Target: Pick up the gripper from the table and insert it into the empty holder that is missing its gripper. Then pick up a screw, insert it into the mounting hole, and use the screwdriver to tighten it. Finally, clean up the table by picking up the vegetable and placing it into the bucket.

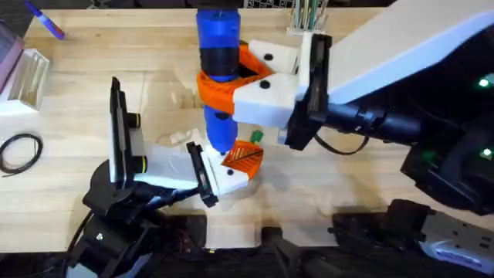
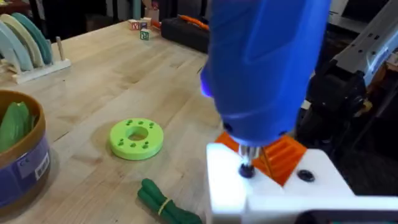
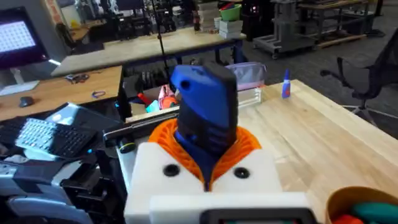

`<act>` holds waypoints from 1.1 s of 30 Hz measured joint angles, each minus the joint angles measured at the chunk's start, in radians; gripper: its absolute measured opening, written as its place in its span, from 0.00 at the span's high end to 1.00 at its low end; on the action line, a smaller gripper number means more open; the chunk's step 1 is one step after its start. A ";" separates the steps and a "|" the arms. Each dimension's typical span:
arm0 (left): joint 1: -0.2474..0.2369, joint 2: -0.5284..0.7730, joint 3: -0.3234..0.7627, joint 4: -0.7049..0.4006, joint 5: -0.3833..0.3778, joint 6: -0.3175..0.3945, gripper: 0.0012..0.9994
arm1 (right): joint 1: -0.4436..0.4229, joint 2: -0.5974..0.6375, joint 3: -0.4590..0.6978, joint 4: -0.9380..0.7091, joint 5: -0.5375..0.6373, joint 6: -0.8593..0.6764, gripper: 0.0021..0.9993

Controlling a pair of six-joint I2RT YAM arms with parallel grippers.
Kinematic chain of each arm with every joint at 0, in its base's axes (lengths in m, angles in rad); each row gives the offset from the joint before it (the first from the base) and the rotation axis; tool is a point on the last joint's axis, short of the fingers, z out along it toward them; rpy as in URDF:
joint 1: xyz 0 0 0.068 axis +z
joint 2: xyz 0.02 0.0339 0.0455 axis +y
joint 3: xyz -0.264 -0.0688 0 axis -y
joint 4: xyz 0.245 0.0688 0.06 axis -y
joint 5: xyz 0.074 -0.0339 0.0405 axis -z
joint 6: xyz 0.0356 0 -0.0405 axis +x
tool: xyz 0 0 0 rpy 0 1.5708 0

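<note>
At mid-table the right gripper (image 1: 266,89) clamps the blue screwdriver (image 1: 218,69) upright, its tip (image 2: 247,169) down at the left gripper (image 1: 235,166) — whether those fingers are parted I cannot tell. Judged so, tightening is under way; the vegetable (image 2: 163,202) lies on the table (image 2: 124,81), not yet bucketed. Legible writing: "CE" on the bucket's label.

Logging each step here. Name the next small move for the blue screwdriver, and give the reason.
Probably keep the blue screwdriver upright and press its bit down to drive the screw. The left wrist view shows the tip already at a hole in the white mount, beside the orange ribbed pad, while the green vegetable lies on the table.
</note>
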 joint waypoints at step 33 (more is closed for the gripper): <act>0.000 0.000 0.000 0.003 -0.005 0.001 1.00 | 0.005 0.020 -0.018 0.093 -0.019 -0.001 0.98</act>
